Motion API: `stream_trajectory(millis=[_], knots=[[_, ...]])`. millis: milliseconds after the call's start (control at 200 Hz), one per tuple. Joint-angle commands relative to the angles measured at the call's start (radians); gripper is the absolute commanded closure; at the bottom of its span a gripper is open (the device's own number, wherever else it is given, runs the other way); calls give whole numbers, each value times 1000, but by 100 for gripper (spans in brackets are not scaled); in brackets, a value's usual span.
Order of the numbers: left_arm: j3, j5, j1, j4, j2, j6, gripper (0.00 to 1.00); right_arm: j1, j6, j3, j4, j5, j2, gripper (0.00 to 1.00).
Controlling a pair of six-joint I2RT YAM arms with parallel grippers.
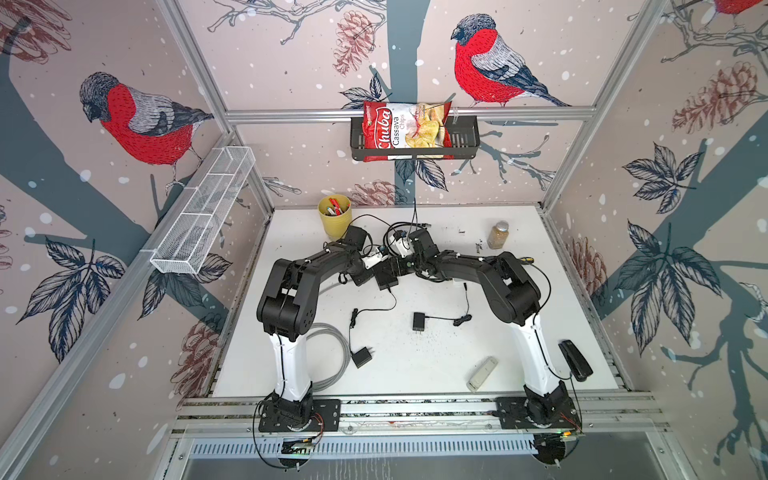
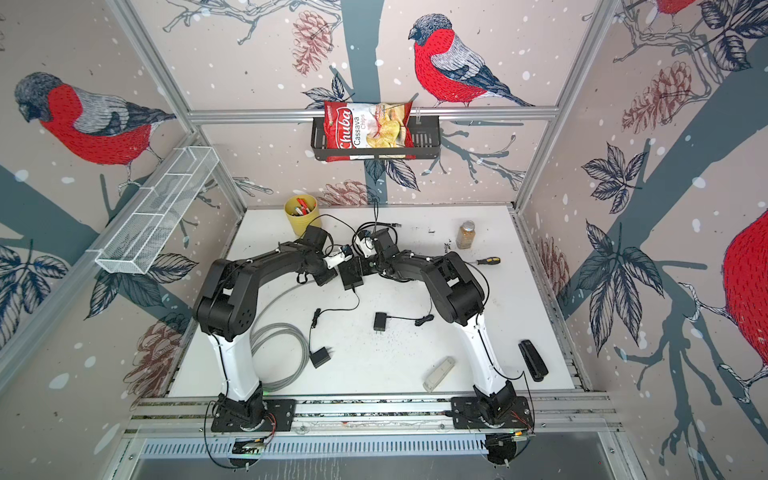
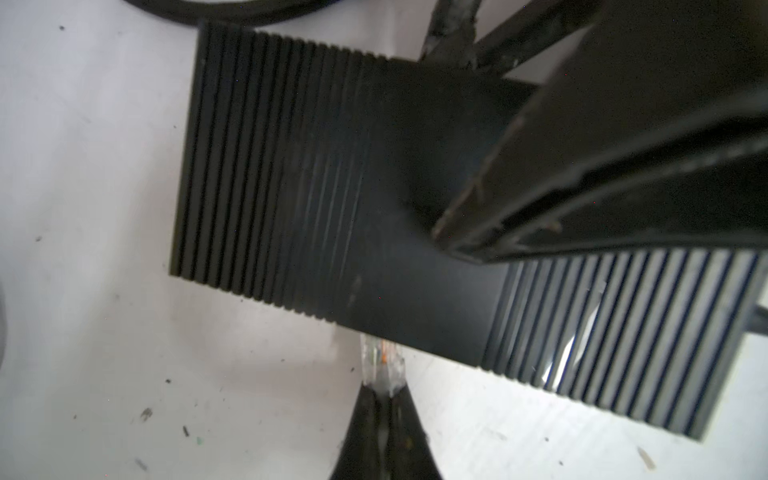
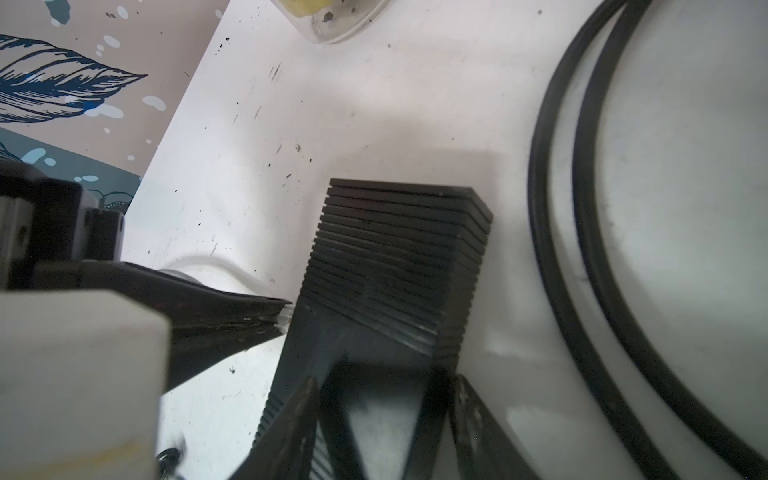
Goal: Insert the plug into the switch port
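Left wrist view shows the left claw [image 3: 384, 392] pinched narrow on the clear plug [image 3: 380, 363], which sticks out past the fingertips with its front end touching a long side of the black ribbed switch [image 3: 316, 178]. The switch lies on the white bench [image 3: 83, 208]. Whether the plug has entered a port cannot be told, since that face is hidden. Right wrist view has the right claw [image 4: 382, 395] set around the switch at middling width, its 2 fingers [image 4: 297, 419] along opposite long sides, not yet gripping it. There the plug's tip meets the switch wall just ahead of 1 finger. A black cable [image 4: 557, 216] curves over the bench beside the switch, apart from it. In both top views the 2 arms meet over the switch, near the middle of the bench toward the back wall. A yellow cup [image 1: 334, 218] stands behind them on the left and a jar [image 1: 498, 235] farther right. 2 black chargers [image 1: 419, 322] lie nearer the front, well apart from the switch. A gray cable coil [image 2: 286, 357] lies by the left arm's base, and a black stapler [image 1: 575, 359] by the right arm's.
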Motion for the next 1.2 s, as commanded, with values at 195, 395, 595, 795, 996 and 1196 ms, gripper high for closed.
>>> stream_trajectory(millis=[195, 395, 595, 795, 996, 1196], knots=[[-8, 228, -37, 225, -16, 73, 100, 44, -71, -11, -53, -281, -1, 49], [-2, 220, -38, 234, -21, 96, 100, 32, -97, 17, -89, -255, 1, 49], [-15, 236, -42, 278, -32, 94, 100, 39, -84, 6, -33, -290, -5, 49], [-48, 270, -44, 329, -57, 101, 100, 35, -53, -79, 136, -372, -33, 49], [-43, 294, -44, 359, -46, 100, 100, 39, -71, -85, 179, -446, -44, 50], [-49, 289, -49, 411, -42, 85, 100, 55, -77, -63, 155, -471, -33, 51]])
